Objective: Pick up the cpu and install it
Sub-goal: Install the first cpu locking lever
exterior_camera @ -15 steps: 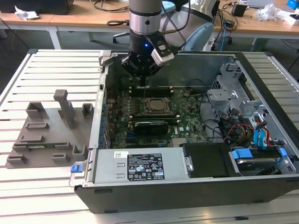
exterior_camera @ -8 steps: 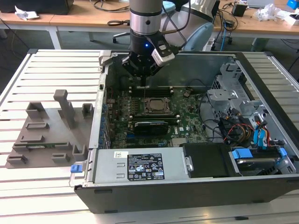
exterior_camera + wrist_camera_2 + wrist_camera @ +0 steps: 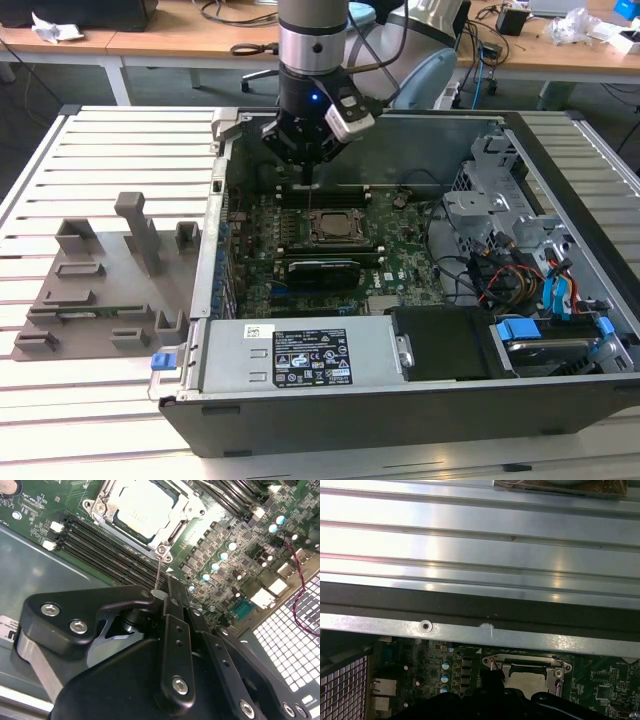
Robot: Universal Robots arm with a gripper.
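Note:
The cpu (image 3: pixel 328 228) is a small silvery-white square lying flat inside the dark metal socket frame (image 3: pixel 330 243) on the green motherboard (image 3: pixel 400 250) of the open computer case. In the second wrist view the cpu (image 3: pixel 141 509) sits level in the frame (image 3: pixel 172 532). It also shows in the first wrist view (image 3: pixel 530 681). My gripper (image 3: pixel 308 182) hangs just above the socket's far edge. A thin wire lever (image 3: pixel 158 572) rises from the socket's corner into the gripper (image 3: pixel 159 596), whose fingertips are shut on its tip.
A long black card (image 3: pixel 322 268) lies just in front of the socket. The labelled power supply (image 3: pixel 300 355) fills the case front, and drive bays with cables (image 3: pixel 520 270) stand at the exterior view's right. A grey fixture (image 3: pixel 100 280) sits on the slatted table (image 3: pixel 120 150).

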